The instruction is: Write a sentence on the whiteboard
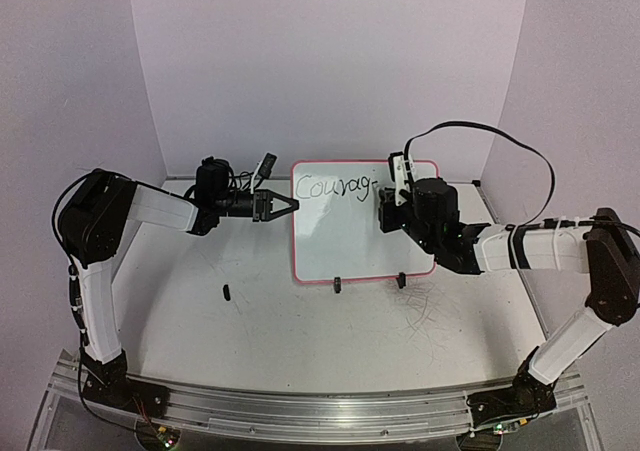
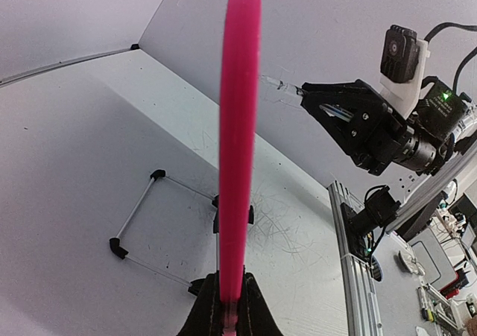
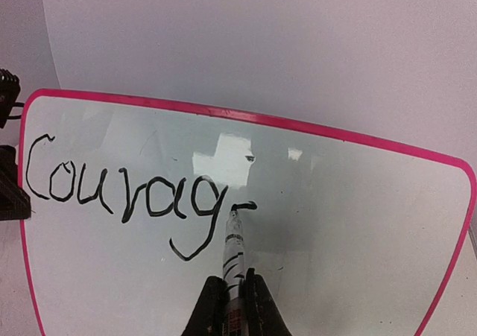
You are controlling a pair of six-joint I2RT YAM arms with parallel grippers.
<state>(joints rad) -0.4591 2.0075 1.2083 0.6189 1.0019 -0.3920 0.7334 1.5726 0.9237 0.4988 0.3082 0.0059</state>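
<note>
Top external: whiteboard [image 1: 350, 236] upright, long axis left-right.

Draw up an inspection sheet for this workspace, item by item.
Surface: white table, scuffed with pen scribbles near the right arm.
Job's things: whiteboard propped up, "Courag" plus a started stroke written; marker tip on the board.
Clutter: small black object lying front-left of the board.
Claws: left claw shut on the whiteboard's pink edge; right claw shut on the marker.
Cables: black cable looping over the right arm.
Surroundings: plain pale walls; metal rail at the near edge.
</note>
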